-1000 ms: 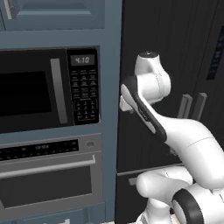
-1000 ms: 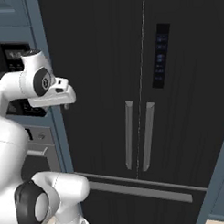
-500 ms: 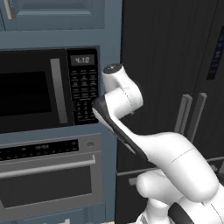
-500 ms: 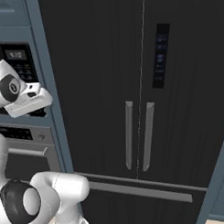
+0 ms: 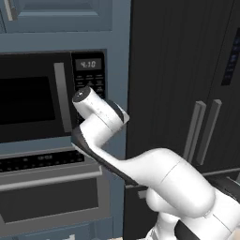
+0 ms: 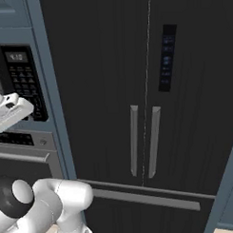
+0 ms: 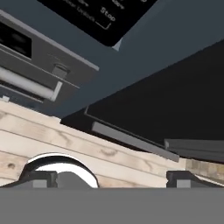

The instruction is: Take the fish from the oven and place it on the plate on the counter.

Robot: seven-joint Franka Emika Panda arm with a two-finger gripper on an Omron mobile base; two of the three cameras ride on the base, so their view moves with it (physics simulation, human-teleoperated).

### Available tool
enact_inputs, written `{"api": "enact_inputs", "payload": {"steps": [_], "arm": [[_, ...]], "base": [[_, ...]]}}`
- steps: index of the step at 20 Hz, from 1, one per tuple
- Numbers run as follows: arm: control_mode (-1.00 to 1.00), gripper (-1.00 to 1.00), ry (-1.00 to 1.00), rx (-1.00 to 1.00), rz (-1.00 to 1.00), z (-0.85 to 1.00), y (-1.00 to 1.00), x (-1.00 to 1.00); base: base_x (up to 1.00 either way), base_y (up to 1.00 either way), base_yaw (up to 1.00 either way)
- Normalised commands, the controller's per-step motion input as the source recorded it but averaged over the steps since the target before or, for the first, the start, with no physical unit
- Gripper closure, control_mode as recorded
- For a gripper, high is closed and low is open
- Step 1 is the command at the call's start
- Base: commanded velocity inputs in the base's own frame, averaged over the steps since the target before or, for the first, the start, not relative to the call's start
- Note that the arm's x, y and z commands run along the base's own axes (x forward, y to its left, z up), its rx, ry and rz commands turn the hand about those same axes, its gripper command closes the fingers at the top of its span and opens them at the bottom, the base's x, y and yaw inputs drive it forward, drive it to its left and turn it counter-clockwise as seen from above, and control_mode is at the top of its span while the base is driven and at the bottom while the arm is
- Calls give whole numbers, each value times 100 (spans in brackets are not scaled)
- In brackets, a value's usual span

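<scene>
The arm [image 5: 117, 154] reaches across the oven [image 5: 47, 187], door shut beneath the black microwave [image 5: 42, 98]; the fish can't be seen. The gripper [image 7: 109, 178] has its jaws wide apart, oven handle [image 7: 26, 83] at ten o'clock in the hand view.

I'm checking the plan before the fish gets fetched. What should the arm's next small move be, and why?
Probably swing the gripper lower and left toward the oven's bar handle. The oven door looks shut, so the fish inside can't be reached yet, and the hand sits up by the microwave keypad, above the handle.
</scene>
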Motion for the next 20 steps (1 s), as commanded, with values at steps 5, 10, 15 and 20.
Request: {"api": "enact_inputs", "payload": {"steps": [5, 10, 15, 20], "arm": [[-100, -100, 0, -18, 4, -48, 61, -27], [-100, -100, -3, -21, 3, -60, 56, -43], [-100, -100, -4, -19, 5, -63, 50, -41], [-100, -100, -3, -16, 12, -52, 39, -21]], "base": [[0, 0, 0], [0, 0, 0], [0, 0, 0], [0, 0, 0]]}}
